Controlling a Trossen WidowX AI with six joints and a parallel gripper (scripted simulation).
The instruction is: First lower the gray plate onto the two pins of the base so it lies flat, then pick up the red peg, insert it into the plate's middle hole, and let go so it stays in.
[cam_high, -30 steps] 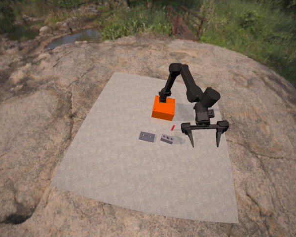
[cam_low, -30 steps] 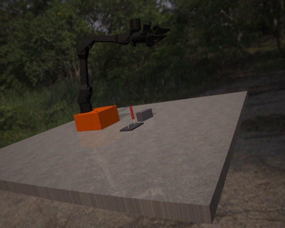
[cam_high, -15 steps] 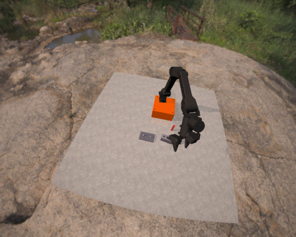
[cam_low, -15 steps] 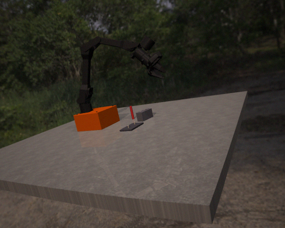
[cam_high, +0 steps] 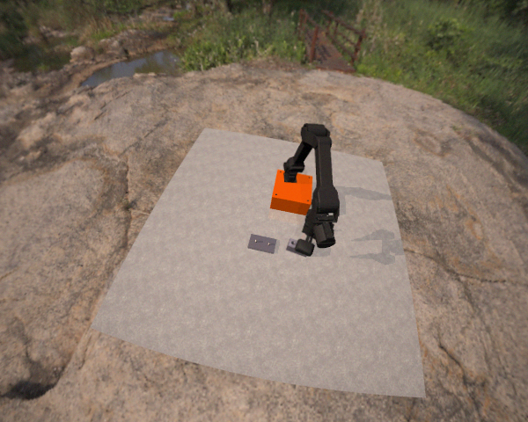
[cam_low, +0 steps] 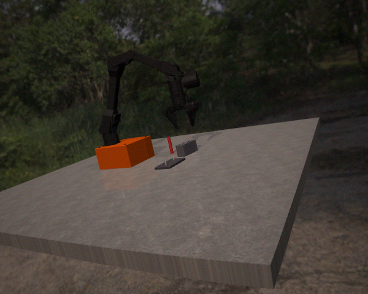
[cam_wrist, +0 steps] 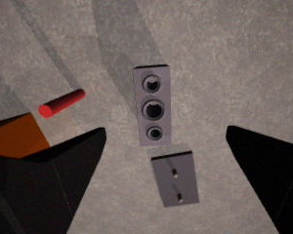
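The gray plate (cam_high: 290,248) (cam_low: 186,149) (cam_wrist: 164,94) is a thick block with three holes facing up, standing on the table beside the base. The dark base (cam_high: 261,248) (cam_low: 171,163) (cam_wrist: 188,181) lies flat, its two pins upright and bare. The red peg (cam_low: 170,145) (cam_wrist: 63,103) stands upright on the far side of the base, toward the orange block; the arm hides it in the top view. My gripper (cam_low: 184,126) (cam_wrist: 164,132) is open and empty, pointing down, well above the plate. In the wrist view the plate lies between the fingertips and ahead of them.
The orange block (cam_high: 291,192) (cam_low: 130,153) (cam_wrist: 21,136) under the arm's foot stands close to the peg. The gray table top (cam_high: 255,317) (cam_low: 178,205) carries everything. The arm casts shadows across it.
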